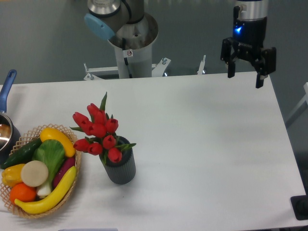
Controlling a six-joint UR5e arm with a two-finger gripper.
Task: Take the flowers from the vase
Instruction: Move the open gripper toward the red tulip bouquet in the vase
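Note:
The flowers [98, 130], red tulip buds with green leaves, stand in the vase [120, 167], a short dark grey ribbed cylinder at the left-centre of the white table. They lean up and to the left of the vase mouth. My gripper [245, 81] hangs open over the table's far right edge, far from the flowers, with nothing between its black fingers.
A wicker basket [73, 185] of toy vegetables sits just left of the vase, with a clear gap between them. A dark pot with a blue handle [6, 86] is at the left edge. The robot base [132, 50] stands behind the table's far side.

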